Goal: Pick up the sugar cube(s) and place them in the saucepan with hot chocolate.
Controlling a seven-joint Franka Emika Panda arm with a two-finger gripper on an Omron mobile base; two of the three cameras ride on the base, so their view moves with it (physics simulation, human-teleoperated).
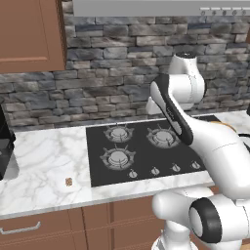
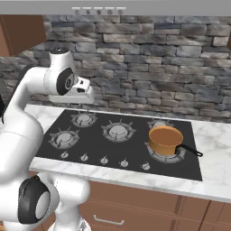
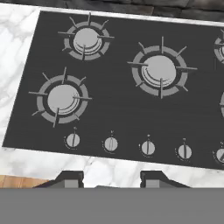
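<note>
Left base view: a tiny pale tan-brown sugar cube lies alone on the white marble counter, left of the black glass cooktop and near the counter's front edge, well apart from the arm. The white Franka arm rises from the lower right and folds over the right half of the cooktop. A brown wooden wall cabinet hangs at upper left against the grey stone backsplash.

Right base view: the small round copper-orange saucepan, straight-sided with a thin black handle pointing to the right, sits on the front right burner. The hand of the arm is held high above the rear left part of the cooktop, well apart from the saucepan; the fingers themselves are hidden under the hand.

Hand view: the two-finger gripper looks down on the cooktop's left and middle burners and on the row of round grey knobs along the front edge. Its two dark fingertips stand apart at the bottom with bare marble between them, so the claw is spread wide and holds nothing.
</note>
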